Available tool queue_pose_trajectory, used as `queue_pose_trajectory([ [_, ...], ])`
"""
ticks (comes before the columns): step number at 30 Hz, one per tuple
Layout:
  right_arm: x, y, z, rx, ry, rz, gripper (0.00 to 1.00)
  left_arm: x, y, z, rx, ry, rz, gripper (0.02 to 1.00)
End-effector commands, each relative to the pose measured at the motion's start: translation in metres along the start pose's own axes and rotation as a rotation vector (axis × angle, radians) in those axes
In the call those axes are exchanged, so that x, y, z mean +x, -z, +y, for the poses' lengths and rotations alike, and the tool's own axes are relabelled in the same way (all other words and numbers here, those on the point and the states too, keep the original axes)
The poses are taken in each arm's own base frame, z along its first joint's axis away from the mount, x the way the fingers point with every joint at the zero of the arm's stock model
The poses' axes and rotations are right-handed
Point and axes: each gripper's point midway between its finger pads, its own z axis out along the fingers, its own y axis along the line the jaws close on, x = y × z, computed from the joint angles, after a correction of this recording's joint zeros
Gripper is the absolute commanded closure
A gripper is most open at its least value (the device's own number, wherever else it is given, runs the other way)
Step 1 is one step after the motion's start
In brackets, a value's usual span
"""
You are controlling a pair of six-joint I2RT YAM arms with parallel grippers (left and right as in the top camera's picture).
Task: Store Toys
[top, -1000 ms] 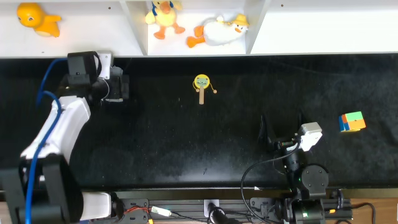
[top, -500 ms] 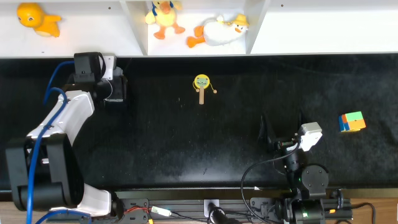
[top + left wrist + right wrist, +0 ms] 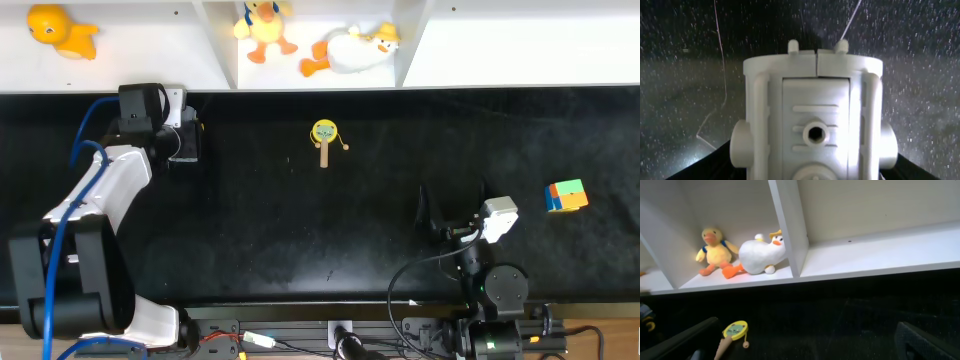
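Observation:
A small yellow rattle drum (image 3: 324,138) with a wooden handle lies on the black mat near the shelf; the right wrist view shows the rattle drum (image 3: 733,333) too. A multicoloured cube (image 3: 566,196) rests at the right. My left gripper (image 3: 192,141) hovers at the mat's far left by the shelf, its fingers partly closed, most likely holding a pale thing with a seam. My right gripper (image 3: 451,212) hovers well above the mat, right of the middle, open and empty, its dark fingers (image 3: 687,341) spread wide, facing the shelf.
The white shelf (image 3: 220,60) runs along the back. Its left bay holds a yellow duck (image 3: 62,30). The middle bay holds a plush duckling (image 3: 263,28) and a white plush goose (image 3: 355,48). The right bay (image 3: 880,255) is bare.
The left arm swung its elbow in and its gripper dropped slightly and partly closed, and is still moving. The right arm and toys have not moved.

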Motion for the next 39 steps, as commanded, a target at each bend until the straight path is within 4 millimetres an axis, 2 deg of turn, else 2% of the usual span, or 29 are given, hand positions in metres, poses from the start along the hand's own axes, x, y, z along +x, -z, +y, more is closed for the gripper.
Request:
queue_pose_trajectory([
  [1,0.004,0.000,0.000,0.000,-0.004,0.001,0.005,-0.034,0.034,-0.001,-0.017,-0.004,-0.087,0.689],
  [9,0.004,0.000,0.000,0.000,-0.004,0.001,0.003,-0.067,0.109,0.001,-0.054,-0.010,-0.258,0.706],
  [11,0.004,0.000,0.000,0.000,-0.004,0.001,0.005,-0.079,0.121,0.002,-0.063,-0.012,-0.319,0.706],
  [13,0.004,0.000,0.000,0.000,-0.004,0.001,0.005,-0.092,0.124,0.002,-0.063,-0.014,-0.373,0.706],
  [18,0.004,0.000,0.000,0.000,-0.004,0.001,0.005,-0.112,0.114,-0.003,-0.028,-0.025,-0.438,0.706],
  [24,0.004,0.000,0.000,0.000,-0.004,0.001,0.005,-0.127,0.086,-0.004,-0.011,-0.031,-0.472,0.709],
  [29,0.004,0.000,-0.001,0.000,-0.004,0.002,0.005,-0.145,0.081,-0.004,-0.001,-0.019,-0.547,0.711],
  [39,0.004,0.000,0.000,0.000,-0.004,0.001,0.007,-0.163,0.064,-0.008,0.035,-0.017,-0.617,0.700],
])
